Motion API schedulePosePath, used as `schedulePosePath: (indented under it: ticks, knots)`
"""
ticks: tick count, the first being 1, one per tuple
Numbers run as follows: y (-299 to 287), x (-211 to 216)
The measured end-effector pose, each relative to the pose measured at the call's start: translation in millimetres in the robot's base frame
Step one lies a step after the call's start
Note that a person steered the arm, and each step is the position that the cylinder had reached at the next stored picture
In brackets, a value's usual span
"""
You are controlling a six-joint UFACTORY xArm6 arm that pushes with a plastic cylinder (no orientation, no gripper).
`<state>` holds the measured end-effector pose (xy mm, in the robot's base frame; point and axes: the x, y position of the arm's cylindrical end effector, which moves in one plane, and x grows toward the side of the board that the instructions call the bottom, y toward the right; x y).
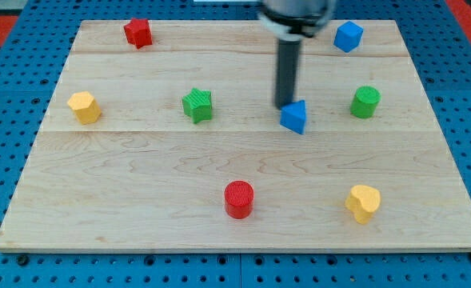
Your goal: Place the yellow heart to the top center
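My tip [285, 106] rests on the wooden surface [139, 160] a little above its middle, and it is a plain dark rod: there are no fingers on it, so nothing is open, closed or held. It can only shove what it touches.

Just beside my tip, at its lower right and seemingly touching it, sits the blue triangular block [294, 116]. That contact looks incidental, since this block is no part of the job.

The yellow heart [364, 202] lies well apart from my tip, down toward the view's bottom right, near the front edge of the surface. It has not reached the top centre, so I judge the task barely begun. To drive it upward and leftward, my tip would need to get to the heart's lower right side first, and the rod's present spot is on the wrong side for that.

Left of my tip is the green star [197, 105], and further left the yellow hexagonal block [84, 106]. To its right stands the green cylinder [365, 102]. Up and right is the blue block [348, 36], its shape hard to make out; far up and left is the red block [138, 33], star-like. Below and slightly left sits the red cylinder [238, 198].

The blue triangular block lies roughly between the heart and the top centre, so a straight push risks collecting it on the way.
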<state>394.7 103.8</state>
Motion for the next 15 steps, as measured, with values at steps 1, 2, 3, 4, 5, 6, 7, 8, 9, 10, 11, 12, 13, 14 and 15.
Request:
schedulePosePath:
  ticks: [1, 2, 3, 4, 5, 6, 7, 8, 9, 10, 11, 12, 13, 14, 15]
  knots:
    - [48, 4]
    - [81, 71]
    - [140, 127]
    - [135, 214]
    - [78, 203]
    - [9, 155]
    - [-64, 145]
    - [-67, 137]
    - [-76, 163]
    - [-10, 146]
    - [-35, 119]
    - [-124, 89]
    - [-114, 75]
    - [-130, 107]
    - [-77, 107]
